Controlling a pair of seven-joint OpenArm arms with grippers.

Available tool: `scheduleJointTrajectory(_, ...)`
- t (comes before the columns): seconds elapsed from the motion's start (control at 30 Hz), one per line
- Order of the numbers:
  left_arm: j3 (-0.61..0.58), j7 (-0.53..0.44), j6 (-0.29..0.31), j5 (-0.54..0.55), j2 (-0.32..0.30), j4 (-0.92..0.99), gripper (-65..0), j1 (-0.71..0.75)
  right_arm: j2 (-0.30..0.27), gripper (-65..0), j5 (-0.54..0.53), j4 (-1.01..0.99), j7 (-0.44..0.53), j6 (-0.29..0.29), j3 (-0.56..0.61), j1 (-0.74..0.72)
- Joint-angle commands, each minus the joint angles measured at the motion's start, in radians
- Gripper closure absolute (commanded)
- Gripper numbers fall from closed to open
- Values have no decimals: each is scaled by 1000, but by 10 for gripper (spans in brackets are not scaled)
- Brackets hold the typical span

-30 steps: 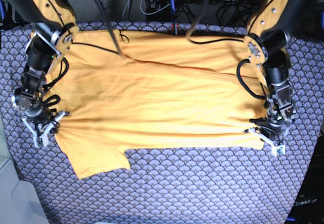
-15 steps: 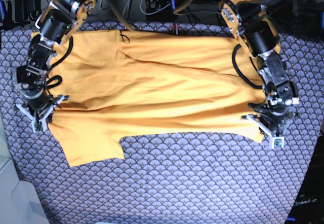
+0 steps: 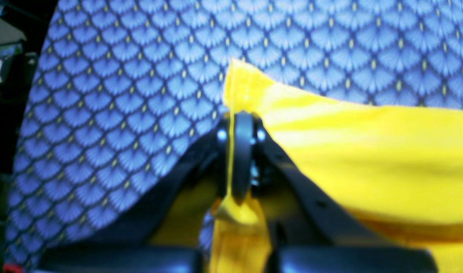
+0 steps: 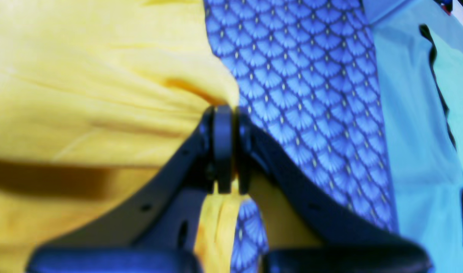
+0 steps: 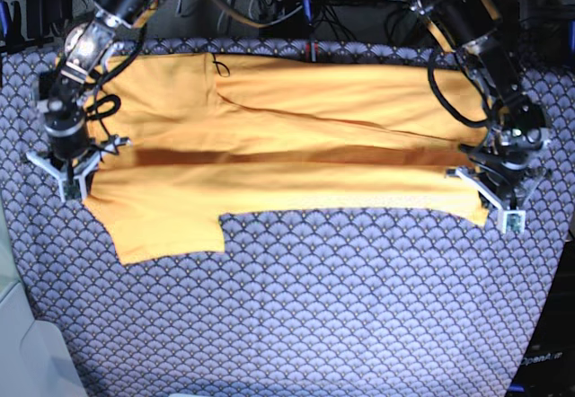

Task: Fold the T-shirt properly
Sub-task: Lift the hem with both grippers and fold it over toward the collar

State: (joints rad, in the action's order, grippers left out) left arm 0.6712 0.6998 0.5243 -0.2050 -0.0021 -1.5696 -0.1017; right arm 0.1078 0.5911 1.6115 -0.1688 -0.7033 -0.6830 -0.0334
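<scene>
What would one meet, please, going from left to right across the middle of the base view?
Patterned tablecloth → right pincer, shut on the shirt's edge → yellow-orange T-shirt → left pincer, shut on the opposite edge.

A worktop (image 5: 296, 316) covered in a blue-grey cloth with a fan-scale pattern carries only the yellow-orange T-shirt (image 5: 287, 159), lying stretched crosswise along its far half.
</scene>
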Motion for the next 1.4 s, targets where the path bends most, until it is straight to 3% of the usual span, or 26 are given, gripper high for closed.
scheduleJointTrajectory(0.0, -3, -12, 1, 8, -9, -42, 0, -10, 2, 0, -16, 40, 28, 5, 1, -1)
scheduleJointTrajectory(0.13, 2, 28, 36, 28, 4, -110, 0, 33, 13, 0, -82, 118, 28, 5, 1, 77)
scheduleJointTrajectory(0.47, 3, 37, 36, 28, 11, -205, 0, 147, 13, 0, -128, 200, 35, 5, 1, 226)
scheduleJointTrajectory(0.67, 48, 39, 38, 28, 4, -200, 0, 148, -16, 0, -219, 238, 30, 5, 1, 289)
scheduleJointTrajectory(0.83, 58, 119, 44, 28, 0, -211, 0, 118, -36, 0, -224, 263, 24, 5, -7, 293)
scheduleJointTrajectory(0.93, 60, 148, 119, 28, -9, -234, 0, 118, -33, 0, -224, 272, 28, 5, -28, 293)
scheduleJointTrajectory(1.0, 60, 148, 139, 20, -3, -237, 0, 119, -32, 0, -224, 269, 28, 5, -40, 295)
scheduleJointTrajectory(1.37, 60, 142, 147, 17, -8, -197, 0, 138, -9, 0, -227, 261, 33, 5, -93, 332)
